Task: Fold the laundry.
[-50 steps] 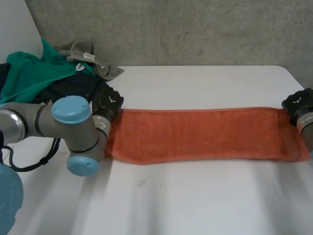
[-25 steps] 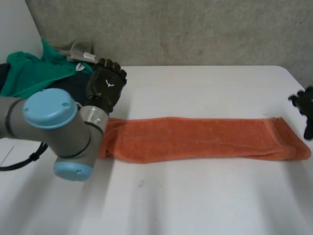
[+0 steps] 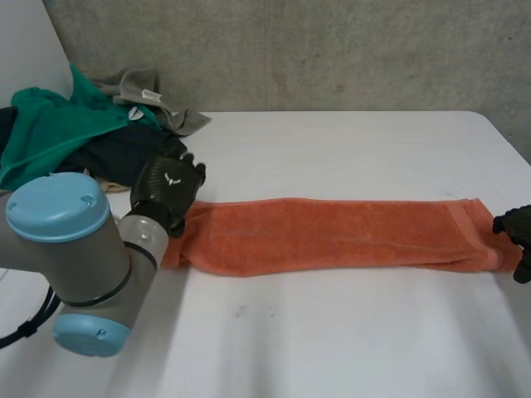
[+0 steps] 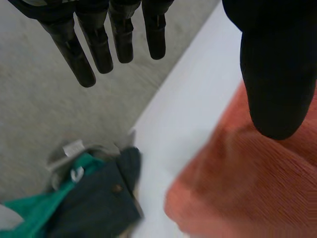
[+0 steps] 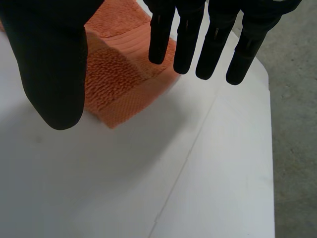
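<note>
The orange towel (image 3: 332,236) lies folded into a long, narrow strip across the middle of the white table (image 3: 348,332), running from side to side. Its pile is looped and coarse. The end by the right hand has a flat woven band across it and shows stacked layers, while the other end is a soft rounded bulge.

The left hand (image 3: 170,189) is at the towel's left end, fingers straight and spread, the thumb over the cloth, gripping nothing. The right hand (image 3: 518,228) is at the towel's right end, near the table's edge, fingers likewise straight and holding nothing.

Behind the left hand, at the table's far left corner, sits a heap of laundry: a green garment (image 3: 50,124), a dark garment (image 3: 116,153) and a grey garment (image 3: 158,95) with a white label. A grey concrete floor shows behind the table.
</note>
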Available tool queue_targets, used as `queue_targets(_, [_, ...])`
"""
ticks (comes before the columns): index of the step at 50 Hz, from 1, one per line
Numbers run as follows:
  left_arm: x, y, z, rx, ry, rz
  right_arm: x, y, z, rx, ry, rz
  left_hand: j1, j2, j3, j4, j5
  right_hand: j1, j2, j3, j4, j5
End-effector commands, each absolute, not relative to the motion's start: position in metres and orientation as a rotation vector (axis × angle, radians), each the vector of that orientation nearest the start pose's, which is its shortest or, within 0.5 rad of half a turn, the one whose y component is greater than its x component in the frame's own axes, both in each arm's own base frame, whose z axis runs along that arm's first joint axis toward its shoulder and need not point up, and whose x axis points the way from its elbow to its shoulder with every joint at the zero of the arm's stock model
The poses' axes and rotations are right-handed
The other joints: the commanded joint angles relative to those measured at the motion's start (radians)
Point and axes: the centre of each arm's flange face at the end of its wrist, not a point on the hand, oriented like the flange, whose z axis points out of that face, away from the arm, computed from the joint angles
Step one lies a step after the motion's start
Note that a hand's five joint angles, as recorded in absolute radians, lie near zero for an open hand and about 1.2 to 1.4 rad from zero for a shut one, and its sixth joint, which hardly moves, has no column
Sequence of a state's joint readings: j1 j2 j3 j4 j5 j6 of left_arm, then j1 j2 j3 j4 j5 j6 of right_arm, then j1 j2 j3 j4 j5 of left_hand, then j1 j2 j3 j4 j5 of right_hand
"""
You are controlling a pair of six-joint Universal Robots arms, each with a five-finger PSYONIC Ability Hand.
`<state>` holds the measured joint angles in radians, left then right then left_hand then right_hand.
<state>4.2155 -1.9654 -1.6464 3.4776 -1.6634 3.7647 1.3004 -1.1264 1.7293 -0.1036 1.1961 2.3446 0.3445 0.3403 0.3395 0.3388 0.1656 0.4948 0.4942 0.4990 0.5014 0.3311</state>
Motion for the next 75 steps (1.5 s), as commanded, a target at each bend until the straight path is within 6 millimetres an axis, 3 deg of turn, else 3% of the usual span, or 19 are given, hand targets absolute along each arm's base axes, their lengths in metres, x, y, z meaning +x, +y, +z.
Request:
queue_targets(1, [-0.249, -0.247, 0.174, 1.034, 2.191, -1.801, 0.080, -0.339, 0.130, -1.068, 2.651, -1.704, 0.300, 0.304, 0.305, 0.306, 0.305, 0.139, 0.140, 0.135, 0.133, 0.128])
queue_targets(9, [-0.239, -0.238, 0.166, 0.828, 2.403, -1.830, 0.081, -0.338, 0.127, -1.073, 2.646, -1.709, 0.295, 0.299, 0.300, 0.300, 0.299, 0.160, 0.160, 0.156, 0.153, 0.149])
queue_targets(19, [-0.241, -0.258, 0.159, 0.742, 2.381, -1.917, 0.082, -0.339, 0.127, -1.079, 2.639, -1.728, 0.341, 0.346, 0.346, 0.347, 0.346, 0.242, 0.242, 0.238, 0.235, 0.231])
queue_targets(22, [-0.241, -0.263, 0.153, 0.742, 2.386, -1.906, 0.081, -0.340, 0.127, -1.083, 2.633, -1.750, 0.587, 0.592, 0.592, 0.593, 0.592, 0.277, 0.278, 0.273, 0.270, 0.266])
queue_targets(25, [-0.244, -0.270, 0.144, 0.750, 2.401, -1.874, 0.081, -0.341, 0.127, -1.087, 2.627, -1.770, 1.050, 1.054, 1.055, 1.056, 1.054, 0.353, 0.354, 0.349, 0.347, 0.342])
queue_targets(26, [-0.244, -0.270, 0.144, 0.750, 2.399, -1.872, 0.081, -0.341, 0.127, -1.087, 2.627, -1.773, 1.052, 1.056, 1.057, 1.057, 1.056, 0.385, 0.386, 0.381, 0.379, 0.375])
queue_targets(31, [-0.243, -0.270, 0.144, 0.782, 2.373, -1.855, 0.080, -0.343, 0.128, -1.097, 2.622, -1.789, 1.052, 1.056, 1.057, 1.057, 1.056, 0.532, 0.533, 0.528, 0.526, 0.522])
queue_targets(40, [-0.228, -0.279, 0.158, 0.891, 2.196, -1.799, 0.080, -0.343, 0.127, -1.095, 2.623, -1.782, 1.052, 1.056, 1.057, 1.057, 1.056, 0.550, 0.551, 0.546, 0.544, 0.539])
queue_targets(44, [-0.227, -0.273, 0.157, 0.898, 2.213, -1.783, 0.080, -0.342, 0.126, -1.094, 2.625, -1.778, 0.563, 0.568, 0.568, 0.569, 0.568, 0.550, 0.551, 0.546, 0.544, 0.539])
queue_targets(48, [-0.232, -0.264, 0.158, 0.908, 2.227, -1.797, 0.081, -0.341, 0.125, -1.092, 2.627, -1.769, 0.336, 0.340, 0.341, 0.342, 0.340, 0.550, 0.551, 0.546, 0.544, 0.539])
queue_targets(61, [-0.244, -0.260, 0.157, 0.826, 2.348, -1.871, 0.081, -0.341, 0.125, -1.094, 2.626, -1.769, 0.318, 0.322, 0.323, 0.324, 0.323, 0.547, 0.548, 0.543, 0.541, 0.536])
queue_targets(66, [-0.246, -0.266, 0.144, 0.834, 2.369, -1.832, 0.081, -0.341, 0.125, -1.097, 2.625, -1.771, 0.339, 0.343, 0.344, 0.344, 0.343, 0.547, 0.548, 0.543, 0.541, 0.536])
queue_targets(68, [-0.247, -0.270, 0.138, 0.837, 2.374, -1.809, 0.081, -0.342, 0.126, -1.095, 2.623, -1.778, 0.435, 0.439, 0.440, 0.441, 0.439, 0.550, 0.551, 0.546, 0.544, 0.539])
queue_targets(73, [-0.245, -0.272, 0.133, 0.835, 2.373, -1.790, 0.081, -0.343, 0.126, -1.100, 2.620, -1.789, 0.993, 0.997, 0.998, 0.998, 0.997, 0.553, 0.554, 0.549, 0.547, 0.542])
queue_targets(75, [-0.245, -0.272, 0.136, 0.835, 2.363, -1.798, 0.081, -0.343, 0.126, -1.100, 2.620, -1.789, 1.052, 1.056, 1.057, 1.057, 1.056, 0.556, 0.557, 0.552, 0.550, 0.545])
